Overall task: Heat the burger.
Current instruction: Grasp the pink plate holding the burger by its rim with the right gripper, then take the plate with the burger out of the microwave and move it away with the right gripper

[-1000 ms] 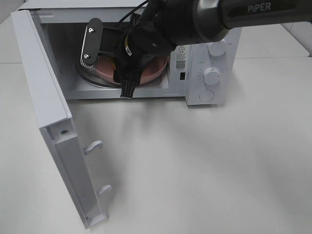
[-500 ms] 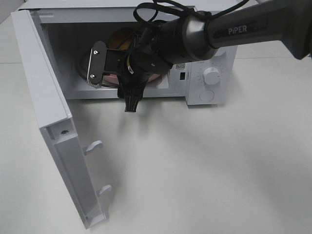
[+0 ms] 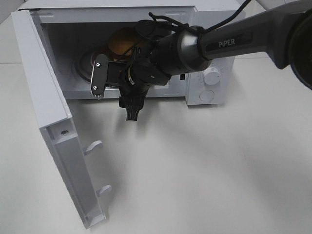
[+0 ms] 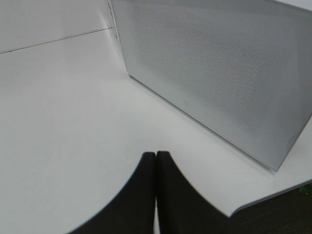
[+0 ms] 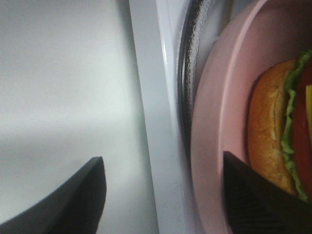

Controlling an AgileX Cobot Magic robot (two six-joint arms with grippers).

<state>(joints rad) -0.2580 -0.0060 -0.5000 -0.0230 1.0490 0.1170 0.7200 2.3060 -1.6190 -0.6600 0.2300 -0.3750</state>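
- The burger point(image 3: 122, 40) sits on a pink plate point(image 5: 214, 122) inside the microwave point(image 3: 209, 58), toward its back.
- The right gripper point(image 3: 114, 90) hangs spread and empty at the cavity's front edge.
- The left gripper point(image 4: 156, 161) is closed, empty, beside the open door point(image 4: 209, 73).

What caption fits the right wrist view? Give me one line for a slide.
Open right gripper at the microwave's sill, the burger resting on its pink plate inside.

Microwave point(image 3: 209, 68) mouth blocked by right arm point(image 3: 214, 44); open door point(image 3: 53, 126) walls table's point(image 3: 204, 170) left edge; front right free.
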